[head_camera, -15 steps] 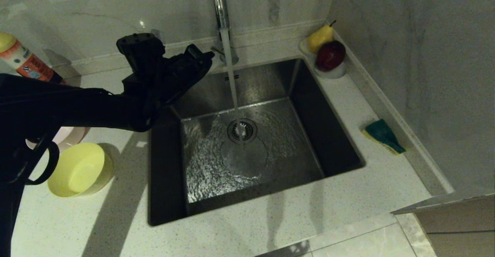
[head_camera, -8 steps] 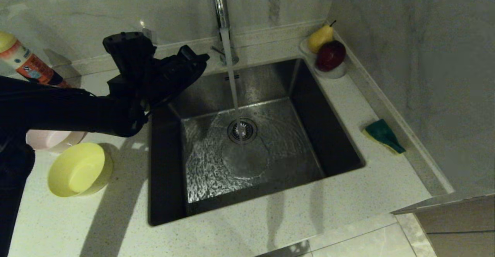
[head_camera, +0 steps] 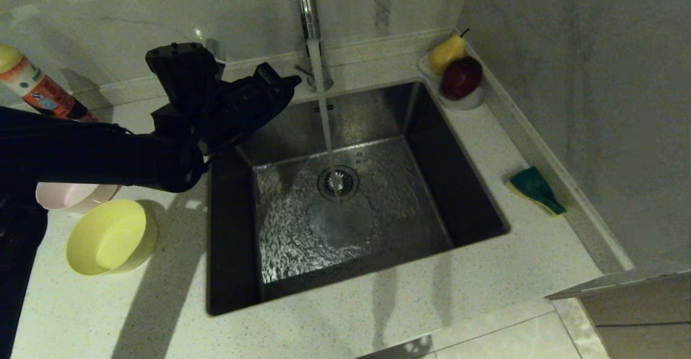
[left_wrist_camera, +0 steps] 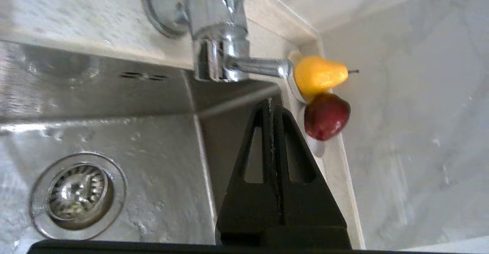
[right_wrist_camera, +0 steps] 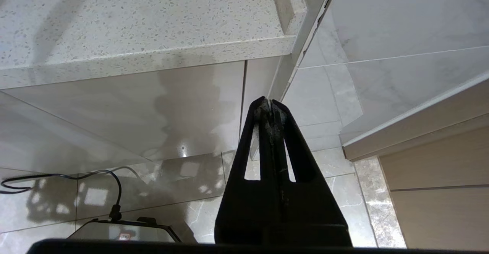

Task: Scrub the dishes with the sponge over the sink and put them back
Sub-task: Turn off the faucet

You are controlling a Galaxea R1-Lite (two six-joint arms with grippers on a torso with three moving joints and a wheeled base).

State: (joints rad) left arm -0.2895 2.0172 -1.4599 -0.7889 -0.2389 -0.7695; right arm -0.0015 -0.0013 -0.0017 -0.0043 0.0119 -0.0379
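Water runs from the faucet [head_camera: 307,2] into the steel sink [head_camera: 464,186]. My left gripper [head_camera: 291,82] hangs over the sink's back left corner, shut and empty, its tip just left of the faucet base. In the left wrist view the left gripper [left_wrist_camera: 270,103] points past the faucet lever [left_wrist_camera: 259,66], with the sink [left_wrist_camera: 95,82] below it. A yellow bowl [head_camera: 110,237] stands on the left counter, and a pink bowl [head_camera: 73,194] behind it is partly hidden by my arm. The sponge [head_camera: 534,189] lies on the right counter. My right gripper [right_wrist_camera: 270,105] is parked shut above the counter's front edge.
A white dish with a pear [head_camera: 447,51] and a red apple [head_camera: 461,76] sits at the sink's back right corner. An orange-labelled bottle [head_camera: 32,86] stands at the far left. The wall runs close along the right counter.
My left arm has drawn back a little to the left, uncovering more of the pink bowl. The gripper stays shut near the faucet. Water keeps running.
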